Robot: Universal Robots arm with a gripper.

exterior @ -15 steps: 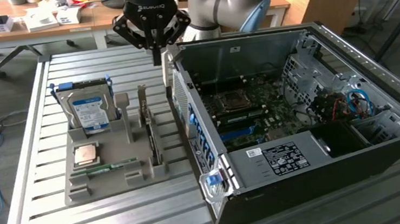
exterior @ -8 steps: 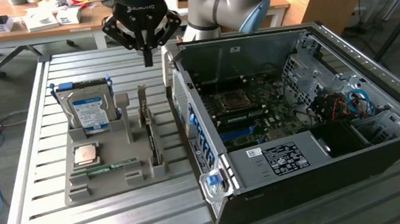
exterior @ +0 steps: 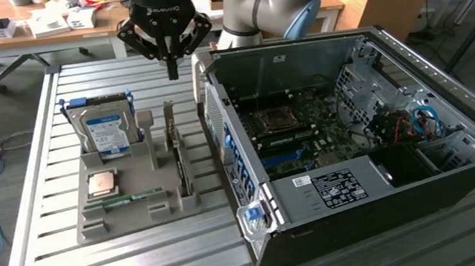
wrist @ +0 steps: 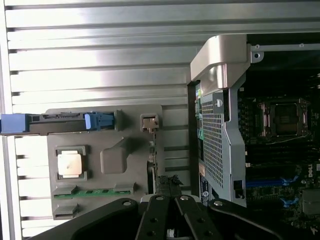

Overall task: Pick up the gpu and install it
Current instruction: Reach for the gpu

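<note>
**A:** Where's the arm in all this?

**B:** Right at the approach, I'd say. The end effector hangs point-down over the tabletop. Its fingers are pinched fully together with nothing between them.

**A:** And the gpu?

**B:** The gpu stands on edge in a slot of the grey tray. It's below the end effector and apart from it, with the silver bracket end the part closest to the fingertips.

**A:** What's around it?

**B:** To one side of the end effector, in the same tray, the blue-labelled hard drive stands upright. Beyond the drive, a square processor chip and a green memory stick lie flat. On the other side of the end effector sits the open computer case, with its motherboard exposed.

**A:** So nothing's lifted yet?

**B:** No. The card sits in its slot, so the pick-up isn't done and the install hasn't begun.

**A:** What does the grab call for?

**B:** My read is that the fingers have to part first. Then they need to line up square across that thin board before coming down. The tray walls sit close on both sides, so a skewed descent could clip the bracket or tip the card.
</note>
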